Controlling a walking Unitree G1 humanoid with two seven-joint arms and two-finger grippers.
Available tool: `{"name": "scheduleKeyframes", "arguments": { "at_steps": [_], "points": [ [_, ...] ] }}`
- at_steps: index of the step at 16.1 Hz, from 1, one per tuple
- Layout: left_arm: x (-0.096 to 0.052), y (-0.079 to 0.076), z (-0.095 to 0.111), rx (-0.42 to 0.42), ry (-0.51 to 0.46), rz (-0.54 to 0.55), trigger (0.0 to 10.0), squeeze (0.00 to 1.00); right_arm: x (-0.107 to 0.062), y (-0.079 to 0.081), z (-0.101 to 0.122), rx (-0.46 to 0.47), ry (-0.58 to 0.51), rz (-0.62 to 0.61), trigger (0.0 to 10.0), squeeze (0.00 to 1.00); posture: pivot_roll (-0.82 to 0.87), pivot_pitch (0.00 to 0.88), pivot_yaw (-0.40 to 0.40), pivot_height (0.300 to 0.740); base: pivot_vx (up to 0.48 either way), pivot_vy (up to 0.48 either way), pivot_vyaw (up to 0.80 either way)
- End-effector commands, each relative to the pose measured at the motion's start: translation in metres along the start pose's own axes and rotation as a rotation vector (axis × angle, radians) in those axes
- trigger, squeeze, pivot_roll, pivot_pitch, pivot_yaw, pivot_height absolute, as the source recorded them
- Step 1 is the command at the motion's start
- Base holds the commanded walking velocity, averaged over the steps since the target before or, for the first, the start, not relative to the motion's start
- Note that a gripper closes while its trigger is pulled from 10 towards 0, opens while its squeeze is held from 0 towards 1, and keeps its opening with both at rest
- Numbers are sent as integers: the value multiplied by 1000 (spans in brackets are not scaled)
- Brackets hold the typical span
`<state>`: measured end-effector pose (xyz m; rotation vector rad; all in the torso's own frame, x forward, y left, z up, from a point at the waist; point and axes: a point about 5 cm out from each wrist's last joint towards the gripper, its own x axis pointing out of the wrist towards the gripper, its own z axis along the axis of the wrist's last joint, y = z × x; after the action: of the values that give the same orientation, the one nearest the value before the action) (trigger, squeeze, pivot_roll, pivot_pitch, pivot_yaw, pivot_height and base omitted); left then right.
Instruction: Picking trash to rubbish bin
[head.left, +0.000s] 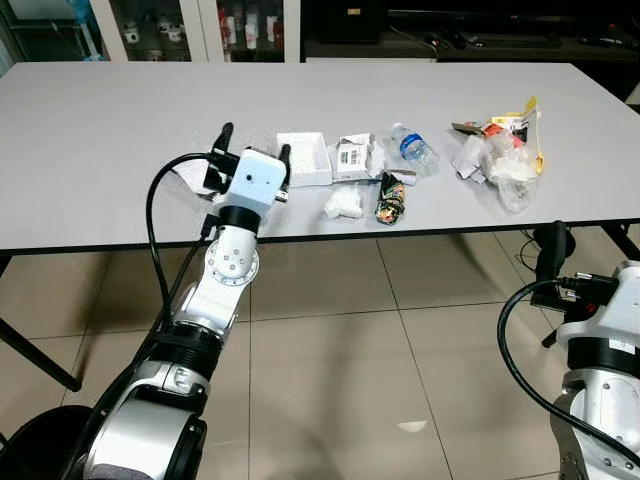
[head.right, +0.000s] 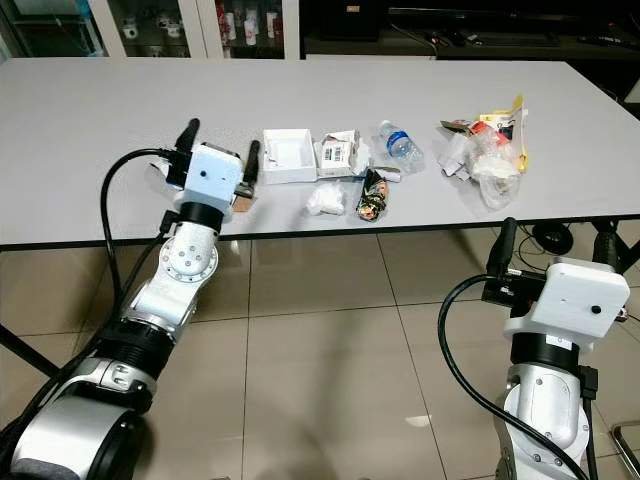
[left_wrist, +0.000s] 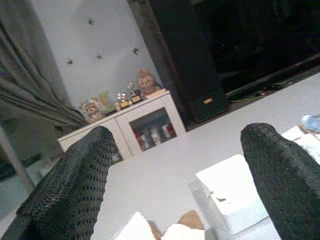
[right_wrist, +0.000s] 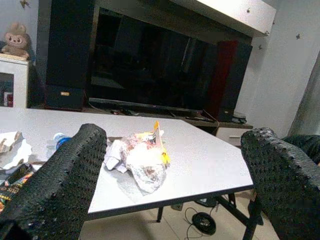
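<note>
The trash lies along the near half of the grey table (head.left: 100, 130). Several crumpled pieces of white and brown paper (head.right: 240, 200) sit towards the near edge, well below the spread fingers of the left gripper (head.left: 254, 152), which holds nothing. At about 2 o'clock from that paper is one open white box (head.left: 303, 158), well below the gripper's right finger. Going on toward 3 o'clock come one printed carton (head.left: 352, 156), one white tissue wad (head.left: 342, 203), one dark patterned wrapper (head.left: 390, 201) and one clear plastic bottle (head.left: 411, 147) lying on its side. Well apart, further toward 3 o'clock, is one heap of plastic bags and wrappers (head.left: 503, 150); its pieces are too tangled to count.

The right gripper (head.right: 552, 238) hangs in front of the table edge, higher than the table top, 6 o'clock of the heap, fingers apart and empty.

Risks, as I judge them: the fingers are still well above the paper, so closing them now would catch nothing. Once lowered, the finger on the box's side could catch its wall and drag it. The flat paper may also slip from the pads. A dark round shape at the left eye view's lower left may be the bin, but I cannot tell.
</note>
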<state>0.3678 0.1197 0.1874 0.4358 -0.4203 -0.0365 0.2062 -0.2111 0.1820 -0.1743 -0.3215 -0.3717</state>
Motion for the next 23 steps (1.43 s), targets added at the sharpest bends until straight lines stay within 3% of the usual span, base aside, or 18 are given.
{"name": "scheduleKeyframes", "arguments": {
  "at_steps": [1, 6, 7, 12, 13, 14, 15, 16, 23],
  "points": [
    [-6, -8, -6, -24, 27, -50, 10000, 1000, -1, -3, 0, 4, 7, -13, 10000, 1000, 76, 44, -40, 740, 0, 0, 0],
    [-19, -20, -18, -71, 95, -123, 10000, 1000, -6, -3, -8, 25, 51, -23, 10000, 1000, 76, 48, -37, 740, 0, 0, 0],
    [-25, -23, -28, -79, 153, -139, 10000, 1000, -11, -3, -17, 38, 94, -30, 10000, 1000, 76, 50, -34, 740, 0, 0, 0],
    [-38, -32, -45, -74, 250, -194, 10000, 1000, -21, -3, -30, 46, 150, -40, 10000, 1000, 73, 51, -29, 740, 0, 0, 0],
    [-41, -37, -49, -103, 288, -235, 10000, 0, -22, -3, -32, 48, 162, -37, 10000, 1000, 73, 51, -29, 740, 0, 0, 0],
    [-41, -39, -49, -121, 292, -254, 10000, 0, -22, -2, -32, 49, 164, -32, 10000, 980, 73, 51, -29, 740, 0, 0, 0],
    [-42, -41, -48, -137, 293, -278, 10000, 0, -22, -1, -32, 49, 165, -27, 10000, 220, 73, 51, -29, 740, 0, 0, 0],
    [-41, -43, -49, -154, 309, -281, 10000, 0, -21, 0, -30, 33, 156, -16, 10000, 0, 73, 51, -29, 740, 0, -259, 0],
    [-40, -43, -49, -165, 321, -292, 10000, 0, -23, 4, -30, 54, 154, -3, 10000, 0, 67, 52, -21, 740, 0, -475, 0]
  ]
}}
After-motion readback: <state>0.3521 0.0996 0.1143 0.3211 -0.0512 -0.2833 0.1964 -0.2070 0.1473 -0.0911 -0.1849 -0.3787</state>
